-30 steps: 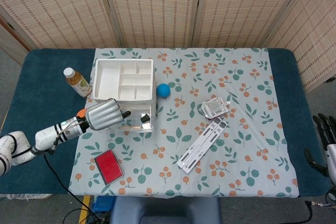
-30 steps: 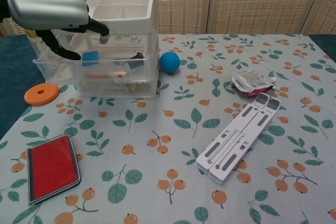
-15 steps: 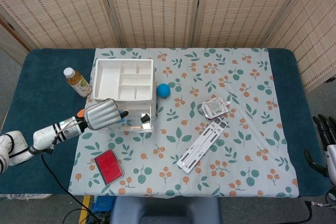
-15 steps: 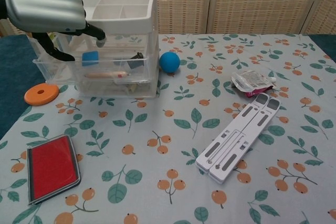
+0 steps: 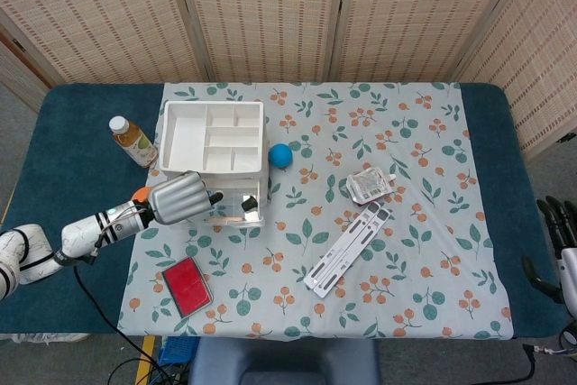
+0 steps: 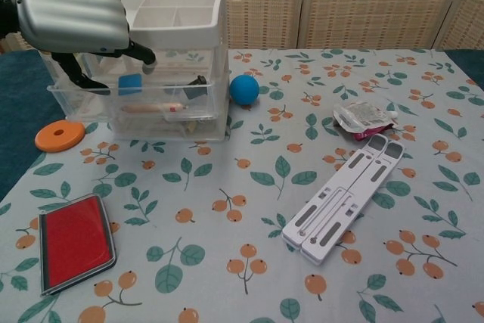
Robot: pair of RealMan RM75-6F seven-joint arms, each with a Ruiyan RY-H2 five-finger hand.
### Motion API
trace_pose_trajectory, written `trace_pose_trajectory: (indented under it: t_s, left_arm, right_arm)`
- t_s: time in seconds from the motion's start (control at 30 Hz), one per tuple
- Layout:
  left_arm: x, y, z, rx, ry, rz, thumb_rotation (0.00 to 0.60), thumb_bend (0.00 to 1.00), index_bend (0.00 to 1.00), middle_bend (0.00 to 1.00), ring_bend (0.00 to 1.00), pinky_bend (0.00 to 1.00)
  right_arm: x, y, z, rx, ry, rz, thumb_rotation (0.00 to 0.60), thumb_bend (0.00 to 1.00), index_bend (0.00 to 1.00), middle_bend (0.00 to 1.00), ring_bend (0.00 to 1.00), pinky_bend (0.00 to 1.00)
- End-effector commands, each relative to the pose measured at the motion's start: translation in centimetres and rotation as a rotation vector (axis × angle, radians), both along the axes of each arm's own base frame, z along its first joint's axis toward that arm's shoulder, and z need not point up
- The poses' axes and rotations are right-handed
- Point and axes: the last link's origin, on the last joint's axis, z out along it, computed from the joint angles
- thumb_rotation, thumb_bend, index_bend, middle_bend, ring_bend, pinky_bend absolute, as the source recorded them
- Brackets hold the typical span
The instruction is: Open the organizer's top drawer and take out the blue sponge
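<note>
The counter (image 5: pixel 72 146) has a dark blue top with a leaf-and-berry cloth (image 5: pixel 424 250) over most of it. On the cloth: organizer (image 5: pixel 214 137), blue ball (image 5: pixel 280 155) just beside it, foil pouch (image 5: pixel 370 186), white folding stand (image 5: pixel 347 250), red case (image 5: pixel 186 283), orange disc (image 6: pixel 60 135). A bottle (image 5: pixel 132 140) stands on the bare blue at the left.

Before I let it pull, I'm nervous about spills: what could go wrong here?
The left hand is at the top drawer front. The organizer is light clear plastic, so the whole box may slide or tip toward the orange disc. The blue sponge sits right behind the fingers, which may struggle to reach it.
</note>
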Motion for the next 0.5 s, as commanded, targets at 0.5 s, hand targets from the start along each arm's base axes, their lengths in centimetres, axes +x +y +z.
trace_pose_trajectory:
  t_s: [0.5]
  left_arm:
    - [-0.27,0.34,-0.67,0.005,0.028,0.057,0.600,0.21,0.38,0.94,1.00,1.00]
  right_arm:
    - [-0.10,-0.08,-0.08,0.000,0.001,-0.008,0.600,0.40,0.00,0.04,0.00,0.02]
